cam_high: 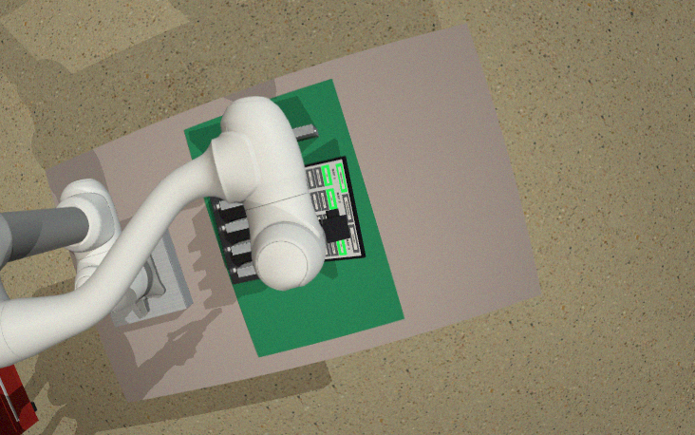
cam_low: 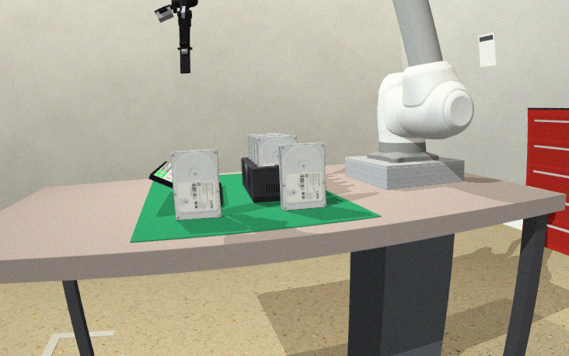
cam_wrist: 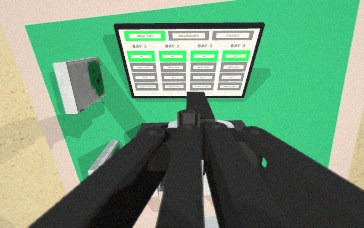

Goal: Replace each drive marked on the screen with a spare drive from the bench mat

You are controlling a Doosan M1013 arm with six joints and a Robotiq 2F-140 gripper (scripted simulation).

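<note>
The black dock (cam_low: 262, 182) stands flat on the green mat (cam_low: 251, 218), with grey drives (cam_low: 272, 148) held upright in its bays. Two more drives (cam_low: 196, 184) (cam_low: 302, 176) are seen standing upright on the mat, at 7 and 5 o'clock of the dock. On the screen (cam_wrist: 187, 60), all four bay boxes are lit green.

A red cabinet (cam_low: 549, 176) stands at three o'clock in the exterior view, a white wall card (cam_low: 486, 50) at one o'clock, and a speckled tan floor (cam_low: 176, 310) below.
</note>
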